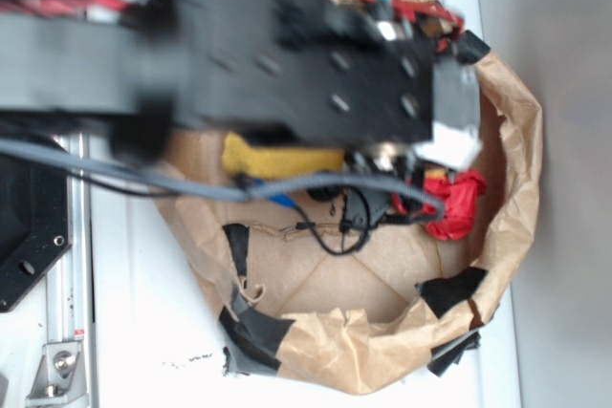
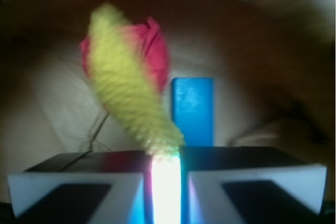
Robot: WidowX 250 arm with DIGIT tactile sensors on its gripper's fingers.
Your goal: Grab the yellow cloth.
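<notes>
The yellow cloth hangs pinched between the two pads of the gripper, which are drawn together on its lower end — in the wrist view the fabric rises from the narrow bright slit between the pads and stretches up and to the left as a long, fuzzy terry strip. Behind it sits the red cloth wad, partly covered by the yellow fabric, and just right of the strip stands a blue block, upright on the brown paper floor.

In the exterior view the black arm reaches across from the left over a brown paper basket whose rim is patched with black tape. Under the arm a patch of the yellow cloth shows (the rest is hidden by the arm body). The red cloth wad lies against the basket's right wall, and a sliver of the blue block peeks out below a grey cable — this cable sweeps across the picture from the left. The basket rests on a white table.
</notes>
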